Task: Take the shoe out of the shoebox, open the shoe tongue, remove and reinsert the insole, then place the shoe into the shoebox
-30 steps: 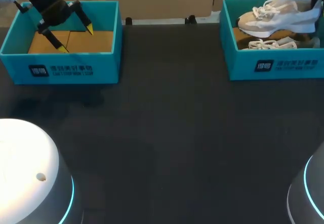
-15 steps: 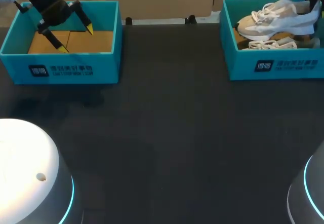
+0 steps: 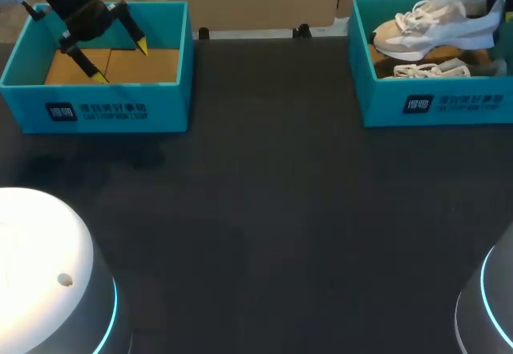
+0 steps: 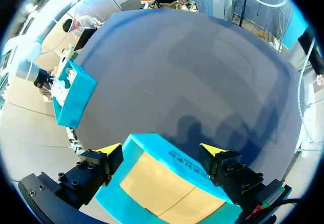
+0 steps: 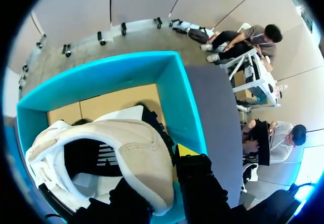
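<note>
I log shoe point(image 3: 425, 27) held over shoebox point(image 3: 437, 106), right gripper point(image 5: 161, 176) pinching heel; left gripper point(image 3: 121, 62) spread. Placement into shoebox underway.

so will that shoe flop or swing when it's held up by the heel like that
The shoe probably keeps its shape: its thick white sole looks stiff. Held only at the heel by the right gripper, the toe may sag or swing. Its loose laces will likely dangle and could snag the shoebox wall.
</note>
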`<state>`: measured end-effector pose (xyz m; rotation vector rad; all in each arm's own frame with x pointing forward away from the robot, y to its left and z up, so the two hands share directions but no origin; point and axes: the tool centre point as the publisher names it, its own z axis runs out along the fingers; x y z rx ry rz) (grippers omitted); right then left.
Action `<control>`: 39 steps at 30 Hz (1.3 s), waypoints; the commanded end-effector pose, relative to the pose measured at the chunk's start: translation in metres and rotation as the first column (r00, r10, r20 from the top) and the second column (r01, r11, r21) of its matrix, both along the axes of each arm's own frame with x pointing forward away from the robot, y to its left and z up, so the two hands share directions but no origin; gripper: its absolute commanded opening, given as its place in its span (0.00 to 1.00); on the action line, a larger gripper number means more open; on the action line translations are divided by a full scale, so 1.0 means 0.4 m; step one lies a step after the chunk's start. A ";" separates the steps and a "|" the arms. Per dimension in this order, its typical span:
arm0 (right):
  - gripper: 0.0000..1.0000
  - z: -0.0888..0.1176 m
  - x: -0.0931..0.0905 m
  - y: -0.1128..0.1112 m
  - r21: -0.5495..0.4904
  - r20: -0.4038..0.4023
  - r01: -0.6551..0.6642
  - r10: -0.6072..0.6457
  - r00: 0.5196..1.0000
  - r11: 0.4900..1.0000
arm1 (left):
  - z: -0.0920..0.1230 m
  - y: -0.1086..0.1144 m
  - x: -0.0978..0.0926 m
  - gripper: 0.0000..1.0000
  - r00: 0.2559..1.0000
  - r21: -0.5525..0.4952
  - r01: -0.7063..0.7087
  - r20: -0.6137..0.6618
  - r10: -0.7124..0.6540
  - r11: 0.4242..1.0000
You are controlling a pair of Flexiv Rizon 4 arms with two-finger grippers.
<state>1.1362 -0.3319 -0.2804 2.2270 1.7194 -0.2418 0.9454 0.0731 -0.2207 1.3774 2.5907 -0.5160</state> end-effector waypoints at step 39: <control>0.00 -0.127 0.027 -0.012 -0.007 -0.012 0.030 -0.030 0.999 1.000 | 0.000 0.000 0.001 1.00 1.000 0.002 0.001 0.000 -0.001 1.000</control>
